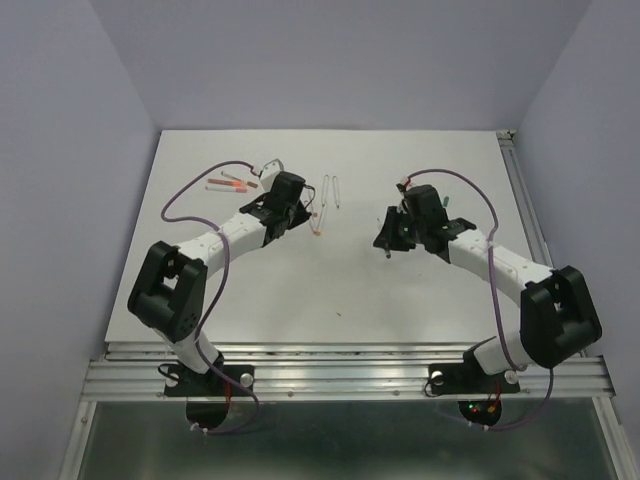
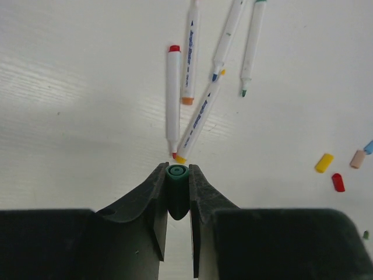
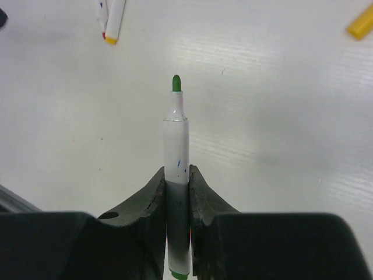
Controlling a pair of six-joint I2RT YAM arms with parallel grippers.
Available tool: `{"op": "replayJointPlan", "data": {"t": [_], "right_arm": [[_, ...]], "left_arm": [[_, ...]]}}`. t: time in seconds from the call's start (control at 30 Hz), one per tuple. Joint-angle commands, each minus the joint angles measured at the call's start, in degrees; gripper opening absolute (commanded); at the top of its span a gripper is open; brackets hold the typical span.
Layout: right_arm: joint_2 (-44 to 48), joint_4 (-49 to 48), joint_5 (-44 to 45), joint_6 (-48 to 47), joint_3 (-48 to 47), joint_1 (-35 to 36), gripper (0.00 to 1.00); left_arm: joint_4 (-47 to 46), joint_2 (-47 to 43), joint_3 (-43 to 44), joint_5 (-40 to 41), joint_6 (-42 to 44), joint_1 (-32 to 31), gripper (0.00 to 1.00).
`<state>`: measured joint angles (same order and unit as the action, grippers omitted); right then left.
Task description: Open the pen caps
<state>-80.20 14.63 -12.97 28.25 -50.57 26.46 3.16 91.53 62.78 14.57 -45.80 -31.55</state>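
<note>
a matte white table [image 1: 300,290] with faint streaky grain sits between plain lavender walls [image 1: 60,150]. a ribbed aluminium rail [image 1: 340,365] runs along its near edge. ahead of the left wrist lie 5 slim white pens [image 2: 173,99], round-barrelled and close together, with coloured ends. to their right 4 short plastic caps lie loose and apart: a yellow cap [image 2: 324,163], a red cap [image 2: 337,182], a peach cap [image 2: 357,158] and a blue cap [image 2: 369,147], the last cut off by the frame edge. the left gripper [image 2: 177,169] is pinched narrowly on 1 green cap [image 2: 178,192], whose round hollow mouth faces outward. the right gripper [image 3: 176,170] is clamped on 1 green-tipped pen [image 3: 175,134], with a smooth white barrel and a bare nib pointing forward above the table.
</note>
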Motion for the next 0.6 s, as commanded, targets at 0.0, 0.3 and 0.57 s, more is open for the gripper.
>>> {"op": "replayJointPlan", "data": {"t": [0.0,0.3,0.57], "right_arm": [[-4.24,-1.53,5.59,-0.92,-8.13,-0.53,0.03],[-25.06,-4.88,-0.12,-1.27,-25.69,-0.36,0.08],[-34.93,-3.12,0.05,-0.83,-32.93,3.16,0.15]], "left_arm": [[0.44,0.4,1.12,-2.09,2.03,-1.05,0.0],[0.01,-1.17,-4.15,-1.65,-0.34,-3.25,0.0],[0.0,-2.67,-5.21,-0.86,-1.31,-3.78,0.0]]}}
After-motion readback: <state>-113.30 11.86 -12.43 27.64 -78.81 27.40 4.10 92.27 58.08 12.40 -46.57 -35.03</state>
